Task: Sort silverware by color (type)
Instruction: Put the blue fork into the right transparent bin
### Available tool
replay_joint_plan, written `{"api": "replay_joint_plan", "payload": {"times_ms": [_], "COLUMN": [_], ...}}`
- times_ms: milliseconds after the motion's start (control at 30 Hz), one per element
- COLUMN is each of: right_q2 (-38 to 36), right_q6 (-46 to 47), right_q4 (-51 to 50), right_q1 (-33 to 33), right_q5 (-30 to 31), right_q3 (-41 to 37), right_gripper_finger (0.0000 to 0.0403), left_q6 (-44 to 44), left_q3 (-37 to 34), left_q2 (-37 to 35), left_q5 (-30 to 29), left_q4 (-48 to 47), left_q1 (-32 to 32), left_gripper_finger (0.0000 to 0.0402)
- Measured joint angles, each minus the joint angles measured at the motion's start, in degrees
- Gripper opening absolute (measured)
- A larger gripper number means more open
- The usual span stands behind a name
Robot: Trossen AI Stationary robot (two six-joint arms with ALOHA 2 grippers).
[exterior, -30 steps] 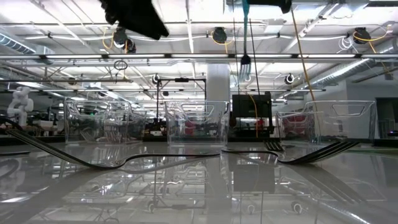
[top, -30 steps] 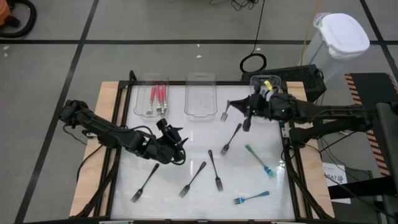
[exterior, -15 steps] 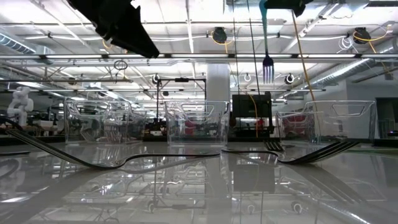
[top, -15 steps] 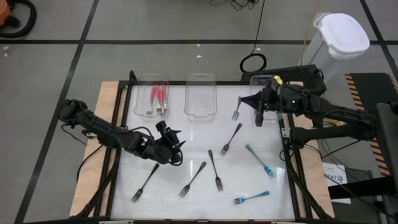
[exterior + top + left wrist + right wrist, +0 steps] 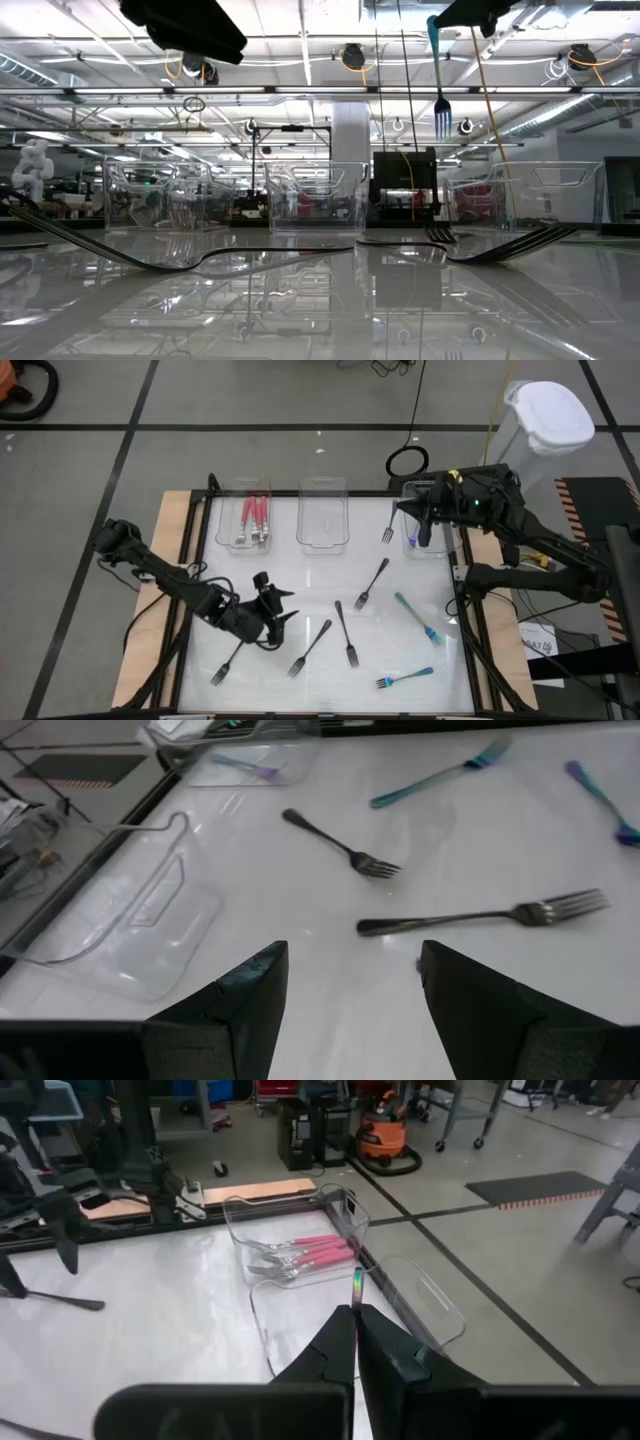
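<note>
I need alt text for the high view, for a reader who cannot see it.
Seen from above, the right gripper holds a fork beside the right tray, while the open left gripper hovers over black forks. Pink forks fill the left tray.

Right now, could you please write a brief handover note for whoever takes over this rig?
Right gripper: shut on a teal-handled fork, hanging tines down beside the right tray.
Left gripper: open, empty, above the black forks.
Done: pink forks lie in the left tray.
Left: four black forks and two teal forks on the table; the middle tray is empty.
</note>
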Motion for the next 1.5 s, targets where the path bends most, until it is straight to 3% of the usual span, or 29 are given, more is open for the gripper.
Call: {"api": "replay_joint_plan", "payload": {"times_ms": [233, 567, 1067, 1333, 1500], "right_q2": [4.2, 8.0, 11.8, 18.1, 19.0], "right_q6": [-2.0, -7.0, -10.0, -10.0, -8.8], "right_q4": [-4.6, -17.0, -23.9, -24.6, -21.7], "right_q1": [-7.2, -16.0, -29.5, -32.9, -35.1], "right_q5": [-8.3, -8.6, -8.4, -8.7, -11.6], "right_q3": [6.7, 15.6, 15.7, 15.4, 10.9], "right_gripper_finger": [0.0, 0.0, 0.0, 0.0, 0.0001], "left_q6": [0.0, 0.0, -1.4, -1.4, -1.6], "left_q3": [0.0, 0.0, 0.0, 0.0, 0.0], "left_q2": [0.0, 0.0, 0.0, 0.0, 0.0], "left_q5": [0.0, -0.1, -0.2, -0.3, -0.3], "left_q4": [-0.1, -1.7, -1.5, -1.4, -1.4], "left_q1": [-2.8, -5.3, -5.3, -5.3, -5.3], "left_gripper_finger": [0.0228, 0.0228, 0.0228, 0.0228, 0.0228]}}
